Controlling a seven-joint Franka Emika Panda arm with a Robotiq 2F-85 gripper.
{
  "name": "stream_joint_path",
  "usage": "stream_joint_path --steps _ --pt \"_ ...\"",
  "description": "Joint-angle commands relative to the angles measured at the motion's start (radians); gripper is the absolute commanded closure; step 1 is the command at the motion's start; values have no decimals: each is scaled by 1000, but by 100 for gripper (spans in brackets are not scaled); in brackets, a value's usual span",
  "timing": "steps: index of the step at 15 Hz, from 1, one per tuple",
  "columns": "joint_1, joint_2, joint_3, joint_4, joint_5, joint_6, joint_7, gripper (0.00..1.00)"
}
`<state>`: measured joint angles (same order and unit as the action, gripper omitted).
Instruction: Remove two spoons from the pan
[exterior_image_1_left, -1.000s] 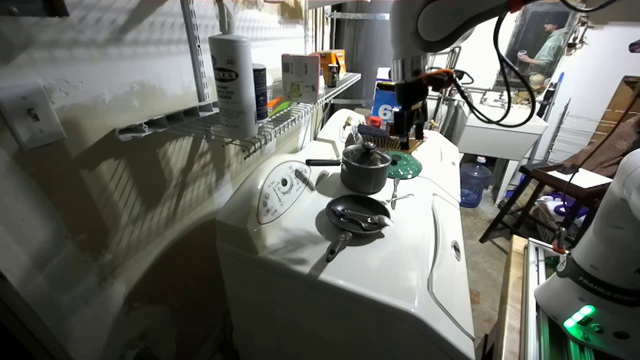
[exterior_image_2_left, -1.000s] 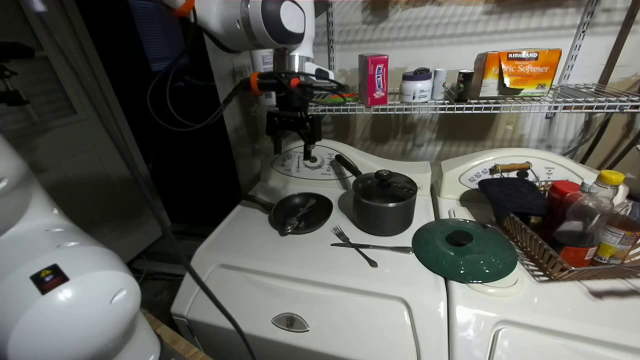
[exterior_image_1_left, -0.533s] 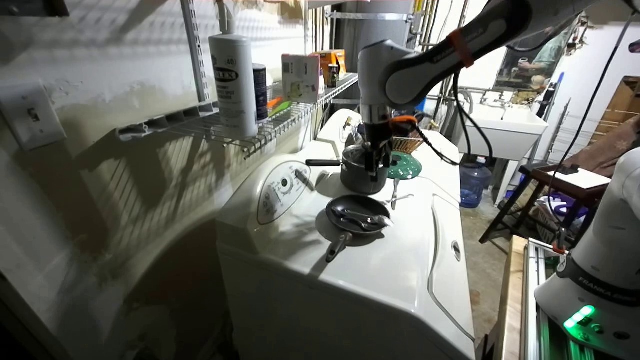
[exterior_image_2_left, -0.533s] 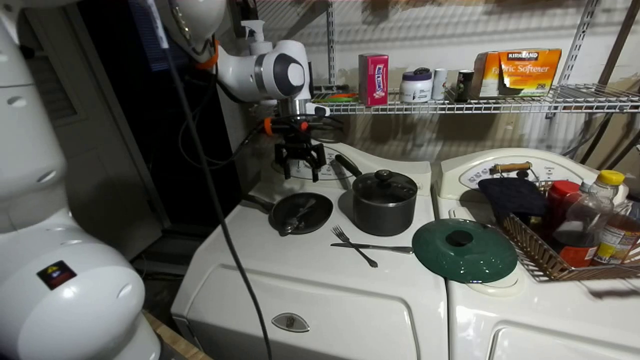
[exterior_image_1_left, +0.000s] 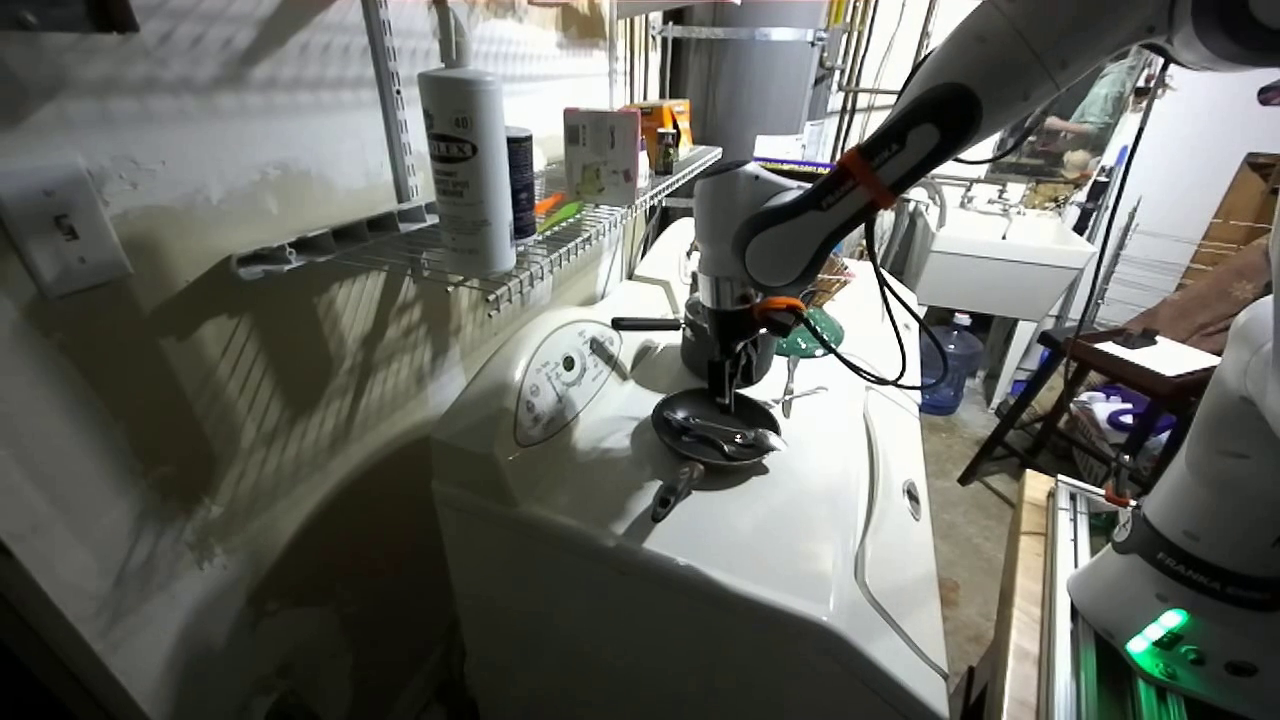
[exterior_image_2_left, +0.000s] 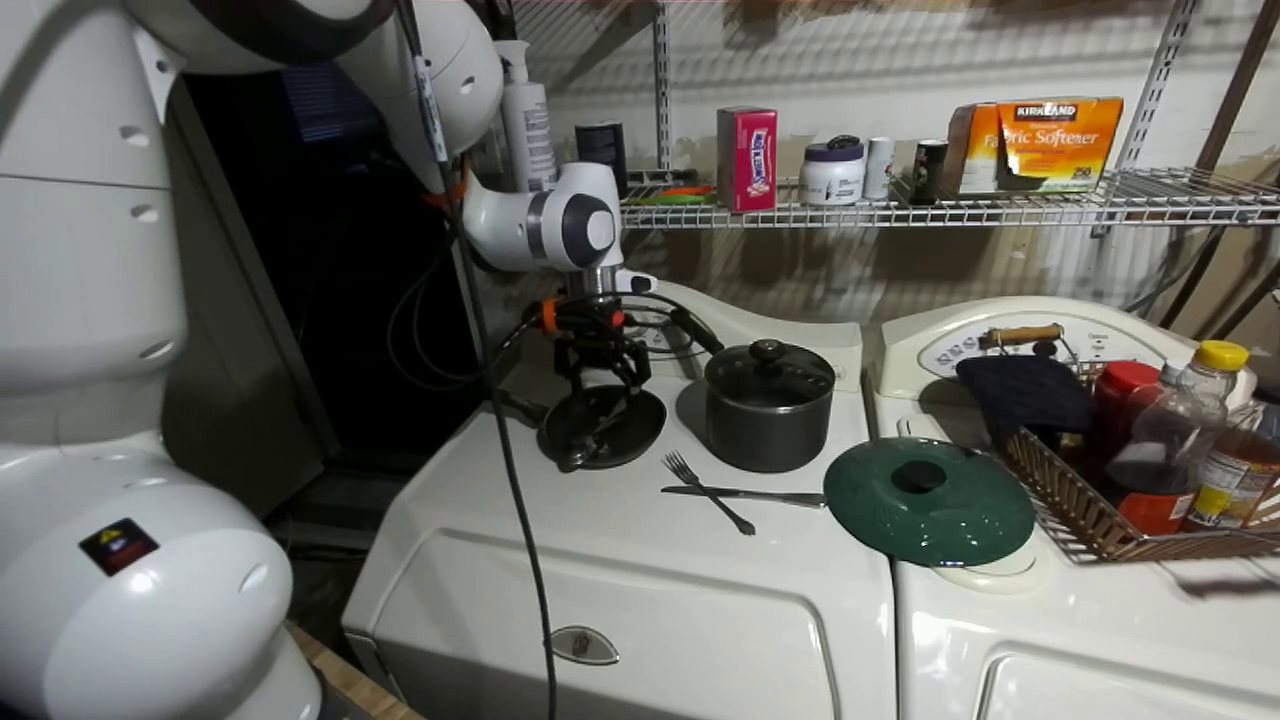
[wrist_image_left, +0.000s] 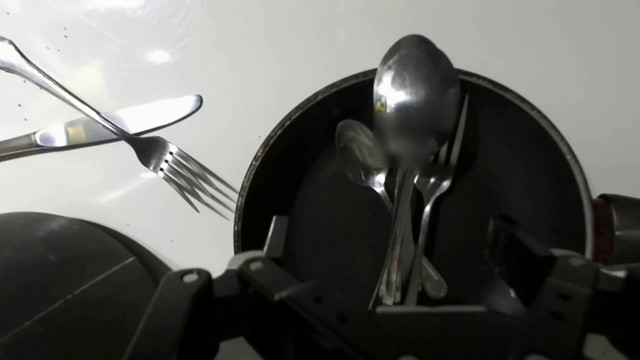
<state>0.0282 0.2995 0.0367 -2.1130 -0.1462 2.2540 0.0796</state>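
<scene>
Large spoon (wrist_image_left: 415, 80) and small spoon (wrist_image_left: 355, 147) both in the pan (wrist_image_left: 325, 220); removal not yet begun, I judge. Large spoon's bowl overhangs the rim; a second outline at its edge may be another spoon beneath, cannot confirm. Small spoon sits just left of it in the wrist view, bowl inside the pan, handle apparently crossing under the others. A fork (wrist_image_left: 434, 184) lies in the same bundle.

Key relation: the handles lie between the fingers of the gripper (wrist_image_left: 388, 231) as seen from the wrist, long axis roughly square to the closing line. In an exterior view the bowls sit at the pan's near left rim and the handles run far and right, toward the gripper, which is over the pan's far part. Fingers stand wide apart, holding nothing. Fingertip contact with the pan: cannot tell. Single arm (exterior_image_2_left: 505, 230), so no question of which is nearer.

Judgement: approach stage. Lowering, then closing, should need little wrist turn. Risk: tight bundle, so the fork may come up too.

Outward, in an exterior view: pot (exterior_image_2_left: 768, 425) to the right; second fork (wrist_image_left: 150, 152) crossing a knife (wrist_image_left: 155, 115), near right; green lid (exterior_image_2_left: 960, 520) farther right.
</scene>
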Motion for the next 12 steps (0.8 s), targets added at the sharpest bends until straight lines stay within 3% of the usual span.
stream_joint_path --steps 1,3,12 --pt "10 -1 -12 3 5 -3 -3 0" --pt "10 -6 -14 3 4 -3 -3 0" --pt "1 138 2 24 79 190 -18 0"
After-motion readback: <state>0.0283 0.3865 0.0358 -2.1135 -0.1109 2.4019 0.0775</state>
